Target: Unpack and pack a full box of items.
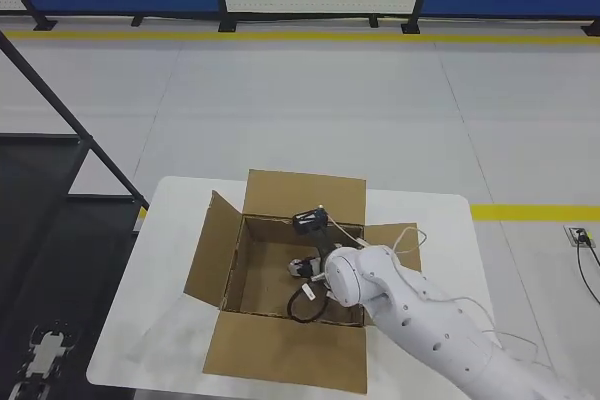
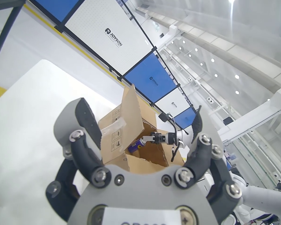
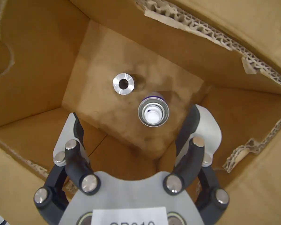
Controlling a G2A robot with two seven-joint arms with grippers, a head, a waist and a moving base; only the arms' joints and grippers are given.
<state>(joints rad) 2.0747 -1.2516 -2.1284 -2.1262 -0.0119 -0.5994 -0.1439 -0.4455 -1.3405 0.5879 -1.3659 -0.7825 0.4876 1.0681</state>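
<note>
An open cardboard box (image 1: 305, 190) stands on the white table (image 1: 170, 300). My right gripper (image 1: 305, 268) is inside it, pointing down. In the right wrist view this gripper (image 3: 135, 122) is open, its fingers on either side of and above an upright blue spray can (image 3: 153, 114) seen from the top. A short metal sleeve (image 3: 123, 83) stands beside the can on the box floor (image 3: 103, 54). My left gripper (image 2: 140, 108) is open and holds nothing; it sits low, off the table, facing the box (image 2: 131, 118). From there the right gripper (image 2: 148, 138) shows just at the can's top (image 2: 135, 145).
The box flaps (image 1: 285, 355) are spread outward, with torn edges (image 3: 189, 26). A black metal rack (image 1: 40, 200) stands left of the table. Bare table surface (image 1: 450, 230) lies around the box. A yellow line (image 1: 545, 212) and a socket with cable (image 1: 580, 237) are on the floor.
</note>
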